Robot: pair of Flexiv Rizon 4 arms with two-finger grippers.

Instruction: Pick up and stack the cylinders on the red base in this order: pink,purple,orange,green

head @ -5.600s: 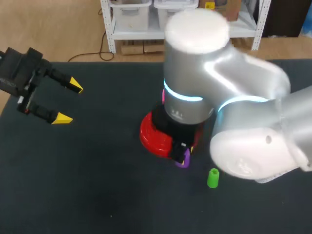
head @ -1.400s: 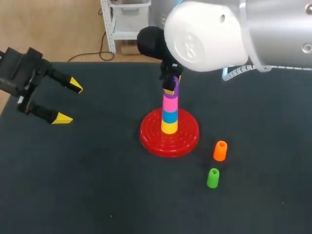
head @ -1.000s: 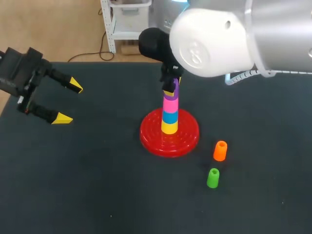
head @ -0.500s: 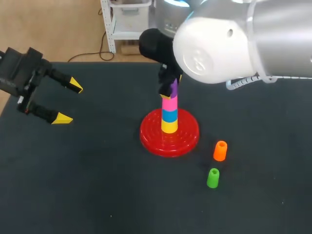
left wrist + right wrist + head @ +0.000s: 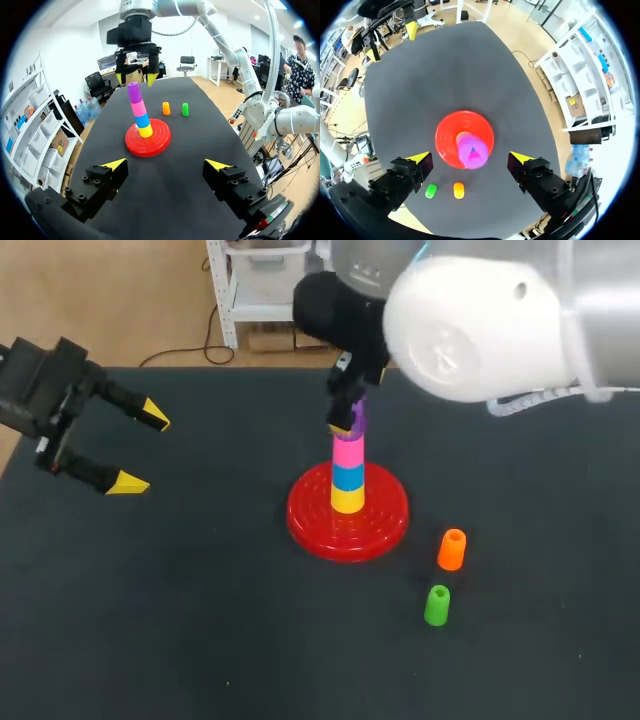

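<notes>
The right fingers [image 5: 419, 160] spread wide, empty, above purple [image 5: 133, 91], which tops pink [image 5: 348, 452] on the base [image 5: 380, 520] in the middle of the bench [image 5: 200, 620]. Leaving low for orange [image 5: 452, 549], they could clip and topple the stack. The left fingers [image 5: 128, 481] gape at the left edge.

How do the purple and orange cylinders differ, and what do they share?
The purple cylinder tops the stack, on pink; the orange cylinder stands on the table beside green. Purple sits below the right gripper; orange is clear of it. Both stand upright.
</notes>
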